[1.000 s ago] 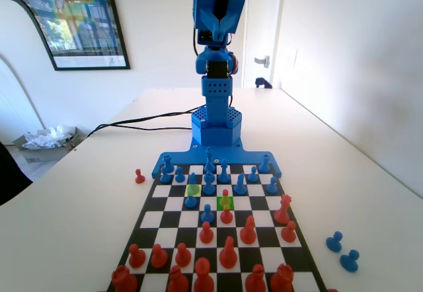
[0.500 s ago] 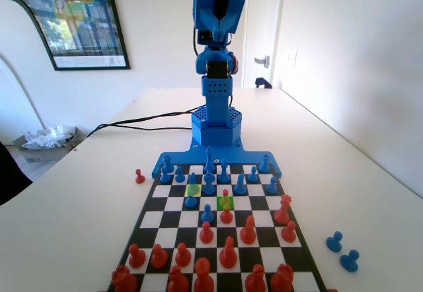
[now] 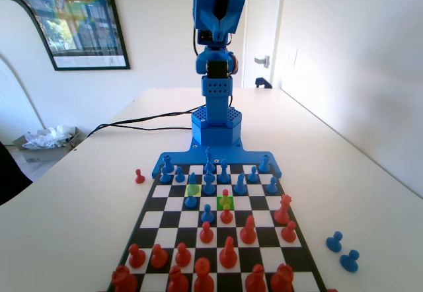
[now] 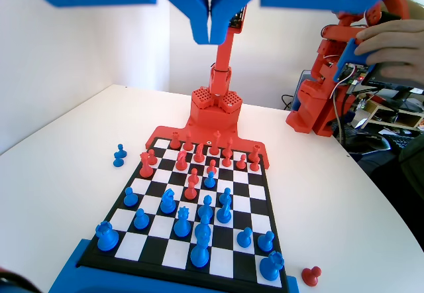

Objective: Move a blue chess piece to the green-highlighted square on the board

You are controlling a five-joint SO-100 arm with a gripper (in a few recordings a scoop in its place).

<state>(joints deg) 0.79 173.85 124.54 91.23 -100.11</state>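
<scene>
The white table (image 3: 79,226) fills the lower half of the fixed view, and the board (image 3: 264,229) lies on it in the lower centre of the frame, its far edge against the blue arm's base. In the wrist view the board (image 4: 255,197) sits in the lower centre, seen from above the blue side.

The gripper (image 4: 210,24) hangs at the top centre of the wrist view, raised high over the board, its two jaws pressed together with only a thin seam between them and nothing held.

The green-highlighted square (image 3: 225,203) lies near the middle of the board in the fixed view, with a red pawn (image 3: 225,195) standing on it and another red pawn just in front. The pale yellow square (image 3: 193,189) is diagonally up and left of it, a blue piece standing at its near edge.

The blue chess piece (image 3: 207,214), a pawn, stands one square below and left of the green square in the fixed view, well below the raised gripper and untouched by it
</scene>
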